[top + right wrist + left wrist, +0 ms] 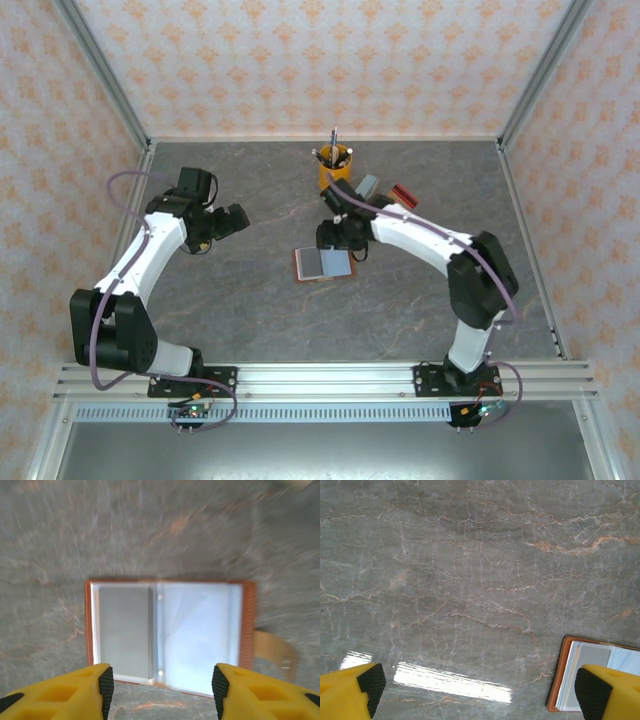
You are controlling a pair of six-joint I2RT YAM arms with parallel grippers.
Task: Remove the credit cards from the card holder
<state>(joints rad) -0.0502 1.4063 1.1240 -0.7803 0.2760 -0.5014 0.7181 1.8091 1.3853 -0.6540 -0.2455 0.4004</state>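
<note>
The card holder point(322, 264) lies open like a book on the table, brown rim up, pale blue inside. In the right wrist view the card holder point(200, 635) holds a grey credit card point(124, 632) in its left sleeve, and its tan snap tab point(272, 647) sticks out to the right. My right gripper point(160, 690) hovers open just over its near edge, nothing between the fingers; from above the right gripper point(340, 238) is at the holder's far side. My left gripper point(228, 222) stands wide open, well left of the holder. Its view catches the holder's corner point(559, 680) beside the left gripper point(481, 687).
An orange cup point(335, 166) with pens stands at the back, behind the right arm. A grey-blue oblong thing point(368, 186) and a red card point(403, 193) lie beside it. Patterned walls with metal posts close in the table.
</note>
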